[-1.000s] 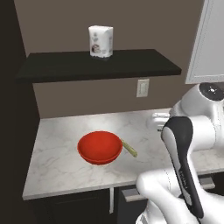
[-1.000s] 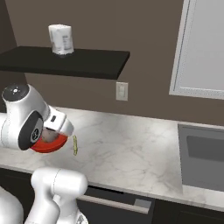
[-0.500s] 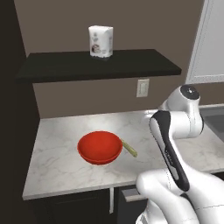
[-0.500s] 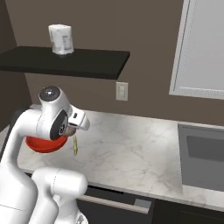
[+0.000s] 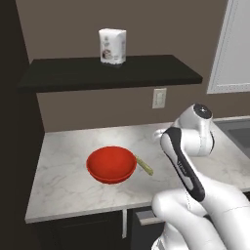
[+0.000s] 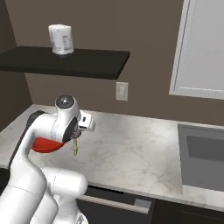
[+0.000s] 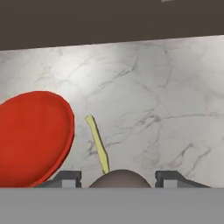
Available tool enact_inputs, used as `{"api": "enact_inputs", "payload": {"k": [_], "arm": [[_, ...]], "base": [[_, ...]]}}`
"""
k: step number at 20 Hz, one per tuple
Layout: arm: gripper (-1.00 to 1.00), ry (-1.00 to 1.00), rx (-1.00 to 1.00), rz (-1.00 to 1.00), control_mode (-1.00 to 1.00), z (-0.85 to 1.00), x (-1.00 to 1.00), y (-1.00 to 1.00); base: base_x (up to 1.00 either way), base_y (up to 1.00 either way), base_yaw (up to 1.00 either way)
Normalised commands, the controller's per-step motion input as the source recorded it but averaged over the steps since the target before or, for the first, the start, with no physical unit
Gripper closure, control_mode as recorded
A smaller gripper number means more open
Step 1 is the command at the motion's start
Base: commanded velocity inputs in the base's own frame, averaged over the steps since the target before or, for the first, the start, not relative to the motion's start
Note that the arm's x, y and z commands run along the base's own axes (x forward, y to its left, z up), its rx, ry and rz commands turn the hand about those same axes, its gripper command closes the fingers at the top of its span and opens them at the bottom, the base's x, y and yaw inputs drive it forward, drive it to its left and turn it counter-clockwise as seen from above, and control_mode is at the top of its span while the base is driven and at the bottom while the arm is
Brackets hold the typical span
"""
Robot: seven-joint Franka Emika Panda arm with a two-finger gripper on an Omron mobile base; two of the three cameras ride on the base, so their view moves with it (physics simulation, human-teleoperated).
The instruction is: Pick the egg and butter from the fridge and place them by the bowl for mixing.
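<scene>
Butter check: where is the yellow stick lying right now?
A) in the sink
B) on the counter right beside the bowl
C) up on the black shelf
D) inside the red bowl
B: the butter lies flat on the marble counter just outside the rim of the red bowl, not in it.

We are seeing even, soft rendered light falling from above. The counter (image 5: 73,171) is glowing pale with a faint sheen, and the bowl (image 5: 111,164) is looking matte red. The shelf (image 5: 107,71) is shading the wall beneath. Edges are looking slightly soft and pixelated.
</scene>
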Motion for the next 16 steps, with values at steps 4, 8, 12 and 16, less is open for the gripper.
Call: {"api": "enact_inputs", "payload": {"k": [4,8,12,16], "arm": [[1.0,0.0,-0.03,0.06,-1.0,-0.35,0.54,0.03],[1.0,0.0,-0.03,0.03,-1.0,-0.44,0.61,0.06],[1.0,0.0,0.0,0.03,-1.0,-0.41,0.7,0.1],[1.0,0.0,0.0,0.03,-1.0,-0.4,0.66,0.18]], "base": [[0.0,0.0,0.0],[0.0,0.0,0.0],[0.0,0.0,0.0],[0.0,0.0,0.0]]}}
